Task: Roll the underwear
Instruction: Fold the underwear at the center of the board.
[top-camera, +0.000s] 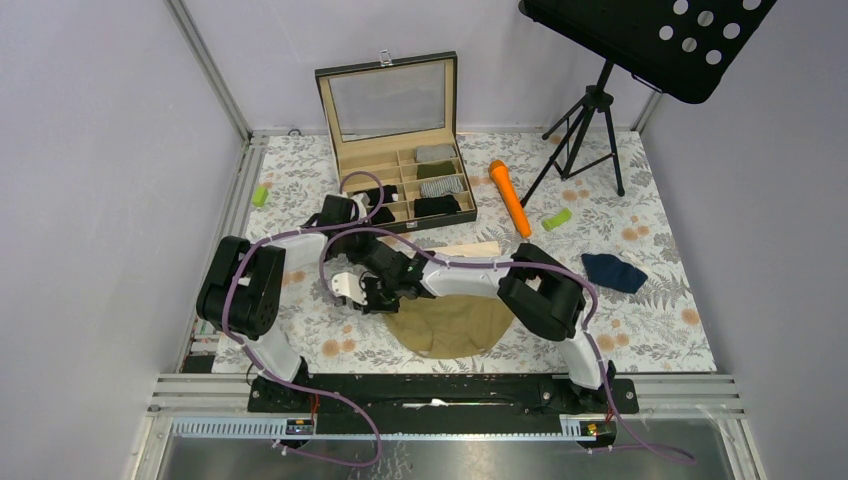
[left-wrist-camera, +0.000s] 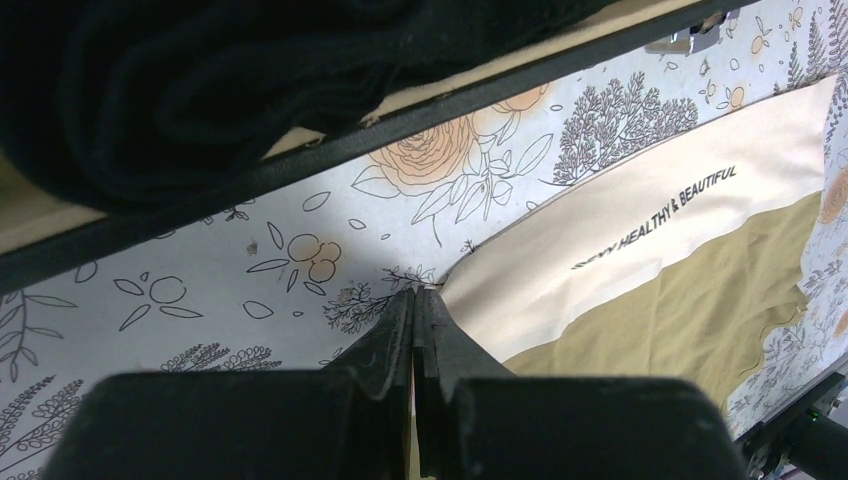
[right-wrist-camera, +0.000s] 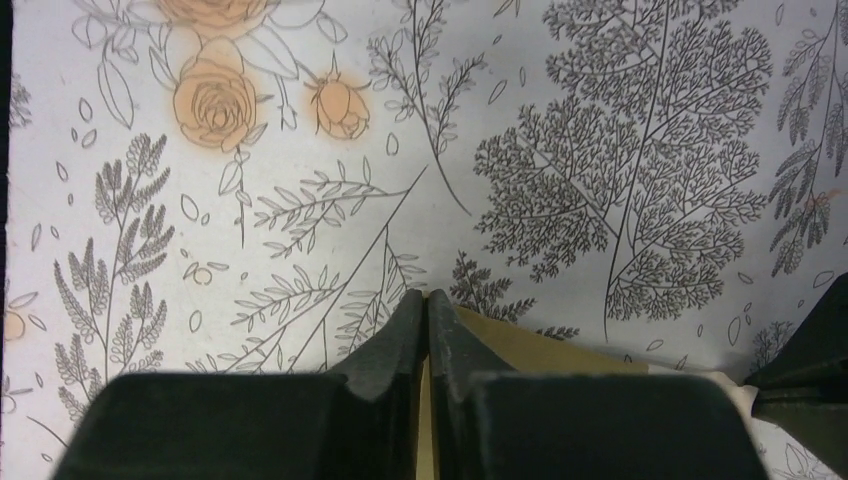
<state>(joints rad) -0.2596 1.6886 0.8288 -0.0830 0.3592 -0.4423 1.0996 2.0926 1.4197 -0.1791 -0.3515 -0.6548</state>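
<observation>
Both arms bend sharply at the elbow and reach in low toward the near side of the wooden box (top-camera: 392, 100), their wrists overlapping in the overhead view. We see the left gripper (left-wrist-camera: 415, 295) with its black fingers pressed together. Its tips are at the corner of a cream waistband (left-wrist-camera: 620, 250) printed with dark lettering, just in front of the box's near wall. The right gripper (right-wrist-camera: 427, 297) is likewise closed, tips down on the floral table cover (right-wrist-camera: 600, 150). A tan sliver shows in the slit, yet we cannot tell whether either gripper pinches cloth. The olive-tan underwear (top-camera: 450, 322) lies flat, soft and matte, rounded at its near edge, in front of the box. The navy underwear (top-camera: 613, 272) sits crumpled, well to the box's right.
</observation>
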